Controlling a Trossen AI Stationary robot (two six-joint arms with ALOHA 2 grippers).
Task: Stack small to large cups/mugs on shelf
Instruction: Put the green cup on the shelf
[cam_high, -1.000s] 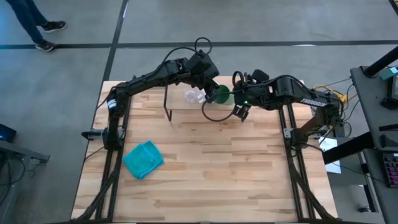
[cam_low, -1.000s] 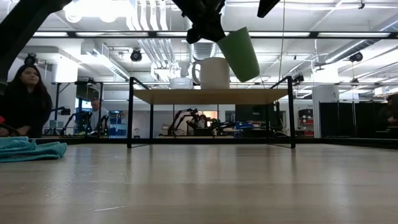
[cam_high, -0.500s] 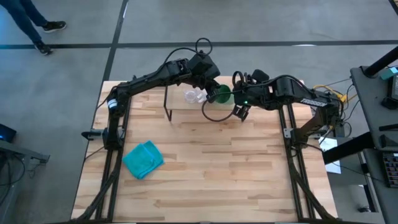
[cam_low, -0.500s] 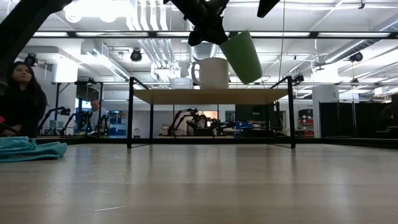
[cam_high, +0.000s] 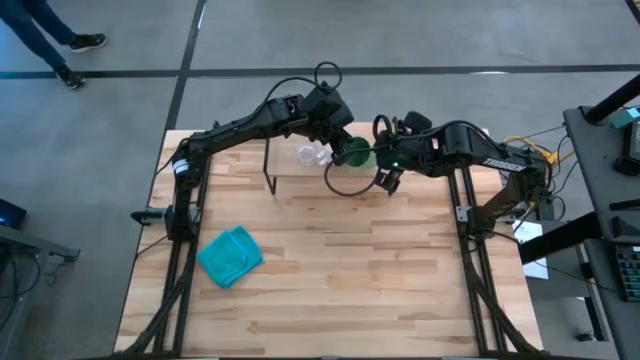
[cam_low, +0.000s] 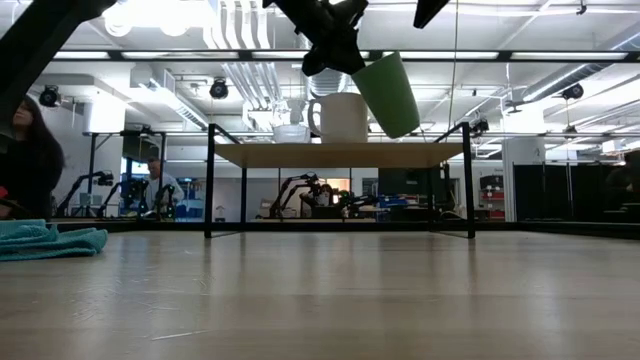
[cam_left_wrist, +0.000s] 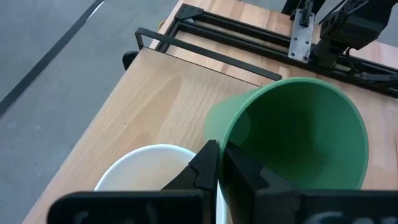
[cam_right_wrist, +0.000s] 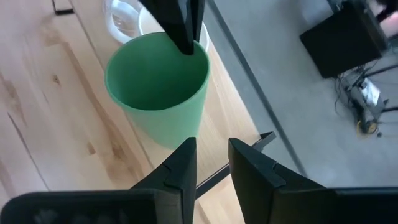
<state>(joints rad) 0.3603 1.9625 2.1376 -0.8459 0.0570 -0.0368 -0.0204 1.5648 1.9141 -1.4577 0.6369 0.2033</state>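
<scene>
The green cup (cam_low: 385, 92) hangs tilted in the air above the shelf (cam_low: 340, 153), mouth upward, held by my left gripper (cam_low: 335, 55), which reaches in from the left. It also shows in the high view (cam_high: 357, 152). The white mug (cam_low: 343, 117) stands on the shelf board just beside and below the cup. The small clear glass cup (cam_low: 290, 132) stands on the board to its left. My right gripper (cam_right_wrist: 211, 165) is open and hovers close to the green cup (cam_right_wrist: 158, 87), on the shelf's right side (cam_high: 384, 172), touching nothing. My left gripper (cam_left_wrist: 219, 160) pinches the green cup's rim (cam_left_wrist: 233, 134), one finger inside the mouth (cam_right_wrist: 186, 43) and one outside. The fingers come slanting down from the table's left. The cup is lifted clear of shelf and mug and hangs tilted below the fingers.
A teal cloth (cam_high: 230, 255) lies on the near left part of the table, far from both arms. The shelf's black legs (cam_low: 208, 180) stand at the table's far side. Bare tabletop stretches in front of the shelf. A person shows in the room at the left edge of the low view.
My left gripper has sunk slightly with the green cup, toward the white mug. The cup stays tilted. My right gripper has kept still.
</scene>
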